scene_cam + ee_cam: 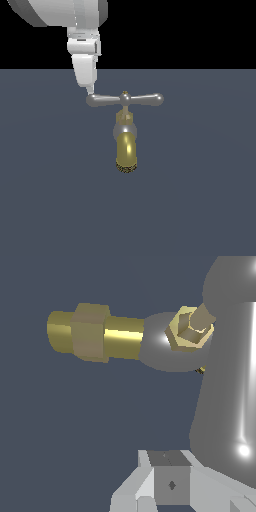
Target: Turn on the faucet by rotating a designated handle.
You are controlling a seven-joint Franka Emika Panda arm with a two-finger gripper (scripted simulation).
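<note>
The faucet point(127, 150) stands in the middle of the exterior view, its golden spout curving down to a speckled nozzle rim. Across its top lies the handle point(145, 99), a silver-grey crossbar with a silver-grey ball at its centre. My gripper point(90, 91) comes down from the upper left, and its narrow tip touches the top of the crossbar's left bulbous end. The fingers look pressed together with nothing between them. The wrist view shows the handle point(225, 386) large and close beside my gripper point(170, 481), with a brass nut point(190, 328) and the faucet's brass body point(95, 331) beyond.
A plain dark blue-grey floor point(200, 200) lies all around the faucet. My white arm point(75, 20) fills the upper left of the exterior view.
</note>
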